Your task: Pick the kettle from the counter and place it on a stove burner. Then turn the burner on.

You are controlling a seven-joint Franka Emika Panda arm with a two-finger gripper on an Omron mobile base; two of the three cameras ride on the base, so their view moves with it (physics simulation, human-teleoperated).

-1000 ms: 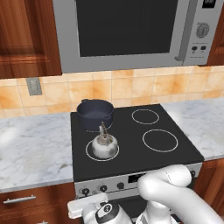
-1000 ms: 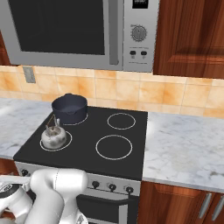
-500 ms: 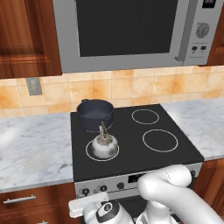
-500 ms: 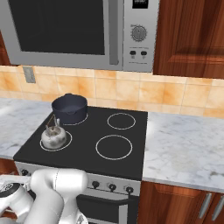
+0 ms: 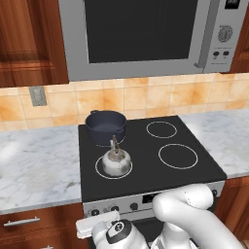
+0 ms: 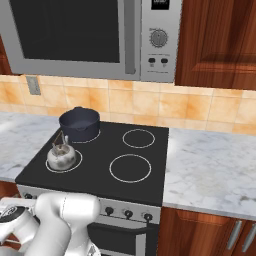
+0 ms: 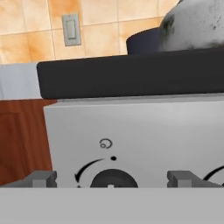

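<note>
The pincer (image 7: 111, 178) has its two dark finger tips set wide apart, low in front of the stove's grey control panel (image 7: 131, 131). Between the tips sits a round black knob (image 7: 111, 180), with a curved arrow and a small spiral mark printed on the panel just above it.

Above that panel lies the black glass cooktop (image 5: 146, 165). The small squat silvery-white metal kettle (image 5: 116, 161) with its thin arched handle stands upright on the front-left burner, a thin white ring (image 5: 99, 171) in the glass, nearest the knob. Directly behind the kettle, at the back left of the cooktop, stands a larger dark blue-grey pot (image 5: 105, 126). The white marble surface (image 5: 39, 160) with grey veining flanks the cooktop on both sides, edged by reddish-brown wood cabinet fronts (image 5: 34, 226).
</note>
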